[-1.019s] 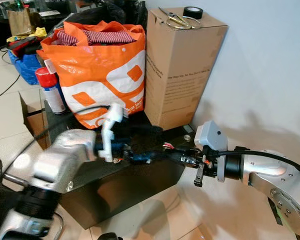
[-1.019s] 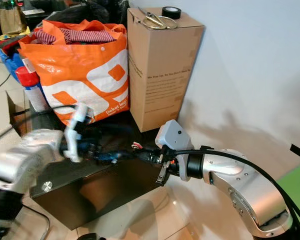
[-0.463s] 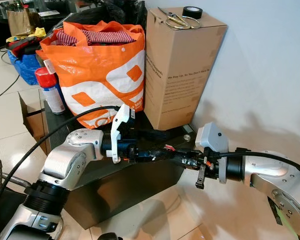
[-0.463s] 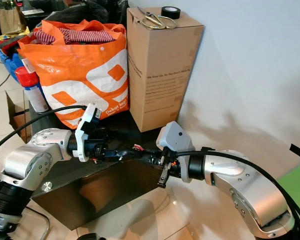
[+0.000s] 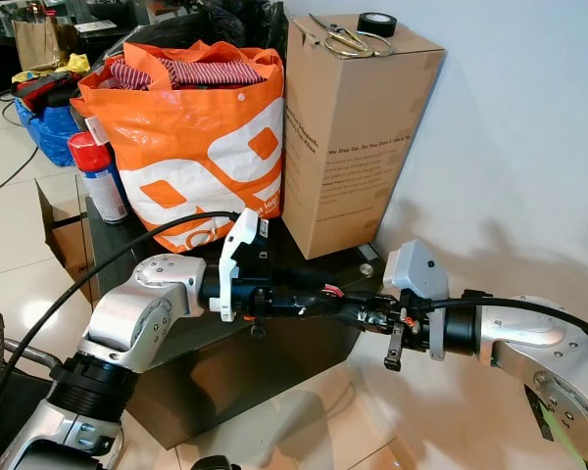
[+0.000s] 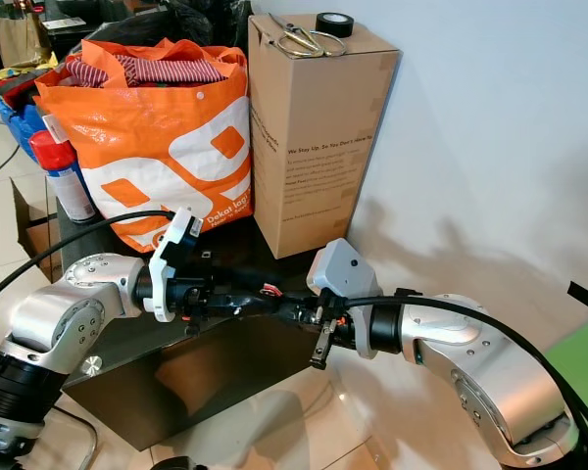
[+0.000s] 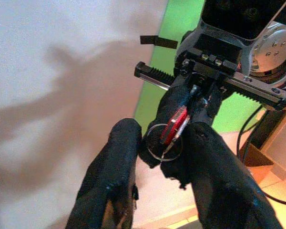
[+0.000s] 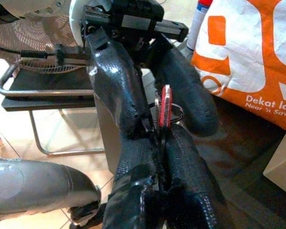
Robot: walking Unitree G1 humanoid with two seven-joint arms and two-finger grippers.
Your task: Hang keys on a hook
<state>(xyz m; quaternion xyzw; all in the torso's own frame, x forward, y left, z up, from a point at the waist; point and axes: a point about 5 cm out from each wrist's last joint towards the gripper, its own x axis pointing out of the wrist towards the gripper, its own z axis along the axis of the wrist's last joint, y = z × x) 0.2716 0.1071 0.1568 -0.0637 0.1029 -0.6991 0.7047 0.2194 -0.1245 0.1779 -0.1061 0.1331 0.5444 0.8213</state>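
The keys (image 7: 174, 128), a red tag on a metal ring, are pinched upright in my right gripper (image 8: 163, 128), which is shut on them. My left gripper (image 7: 163, 131) faces it tip to tip, open, with one black finger (image 7: 119, 157) on each side of the ring. In the eye views both arms reach inward and the fingers meet above the front of a low black cabinet (image 5: 235, 377), where my left gripper (image 5: 318, 292) overlaps my right gripper (image 5: 325, 298) and the keys (image 5: 329, 291) show as a small red speck.
On the cabinet stand an orange bag (image 5: 201, 137) of clothes and a tall cardboard box (image 5: 348, 127) bearing scissors and a tape roll. A red-capped spray can (image 5: 100, 176) is at the left. A white wall (image 5: 529, 127) rises to the right, over a tiled floor.
My left arm has swung right and steadied, bringing its open fingers around the keys that my right gripper holds. The right arm has barely moved.
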